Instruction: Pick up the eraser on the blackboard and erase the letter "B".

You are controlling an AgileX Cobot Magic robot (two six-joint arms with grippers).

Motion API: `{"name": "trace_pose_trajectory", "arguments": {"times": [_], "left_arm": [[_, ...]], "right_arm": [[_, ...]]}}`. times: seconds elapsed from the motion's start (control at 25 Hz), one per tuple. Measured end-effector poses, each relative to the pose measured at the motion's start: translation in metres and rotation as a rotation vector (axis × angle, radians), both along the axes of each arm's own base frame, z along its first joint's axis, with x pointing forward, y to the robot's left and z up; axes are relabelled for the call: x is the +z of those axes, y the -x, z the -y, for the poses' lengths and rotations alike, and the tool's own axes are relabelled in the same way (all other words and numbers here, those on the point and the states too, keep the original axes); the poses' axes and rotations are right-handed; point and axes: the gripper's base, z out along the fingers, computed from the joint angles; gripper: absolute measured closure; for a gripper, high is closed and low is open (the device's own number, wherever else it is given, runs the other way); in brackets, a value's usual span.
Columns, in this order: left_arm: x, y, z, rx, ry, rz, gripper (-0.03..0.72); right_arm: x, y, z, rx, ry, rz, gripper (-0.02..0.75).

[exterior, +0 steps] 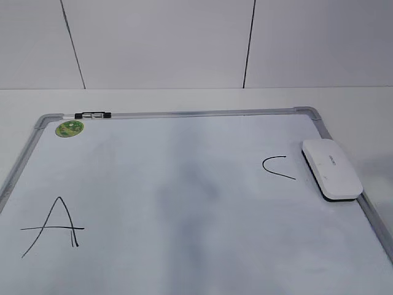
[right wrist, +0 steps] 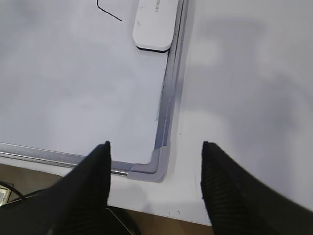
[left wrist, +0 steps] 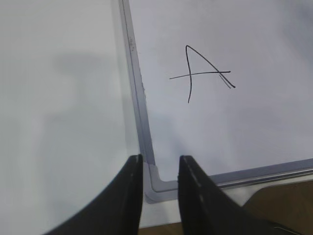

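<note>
The "A" (exterior: 52,226) sits lower left on the board (exterior: 184,112), "C" (exterior: 277,166) right of centre, no "B" visible, eraser (exterior: 331,168) at right edge. Left gripper (left wrist: 160,166) nearly closed, empty; right gripper (right wrist: 155,152) wide open.

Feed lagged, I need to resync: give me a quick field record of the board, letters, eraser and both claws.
board: whiteboard flat on table
letters visible: A, C; no B seen, faint smudge mid-board
eraser: resting on board's right edge, beside C, untouched
left claw: narrowly open, empty, over near-left board corner
right claw: wide open, empty, over near-right corner
</note>
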Motion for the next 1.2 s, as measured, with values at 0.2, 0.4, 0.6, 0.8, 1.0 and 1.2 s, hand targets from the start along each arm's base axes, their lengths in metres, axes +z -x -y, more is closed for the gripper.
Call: {"name": "trace_pose_trajectory", "arguments": {"times": [0.2, 0.4, 0.6, 0.8, 1.0, 1.2], "left_arm": [[-0.006, 0.007, 0.0, -0.007, -0.021, 0.118, 0.49], [-0.009, 0.002, -0.001, 0.002, -0.022, 0.173, 0.49], [-0.01, 0.001, -0.001, 0.003, -0.021, 0.172, 0.489], [-0.01, 0.001, -0.001, 0.003, -0.022, 0.177, 0.489], [-0.01, 0.001, -0.001, 0.002, -0.023, 0.177, 0.489], [-0.01, 0.004, -0.001, 0.003, -0.024, 0.192, 0.489]], "right_arm": [[-0.025, 0.011, 0.002, 0.004, -0.016, 0.073, 0.296], [-0.05, 0.02, 0.004, 0.007, -0.026, 0.126, 0.296], [-0.059, 0.031, 0.006, 0.009, -0.036, 0.183, 0.296], [-0.063, 0.045, 0.01, 0.006, -0.046, 0.26, 0.296], [-0.064, 0.048, 0.011, 0.005, -0.048, 0.277, 0.297], [-0.064, 0.048, 0.011, 0.005, -0.048, 0.277, 0.297]]}}
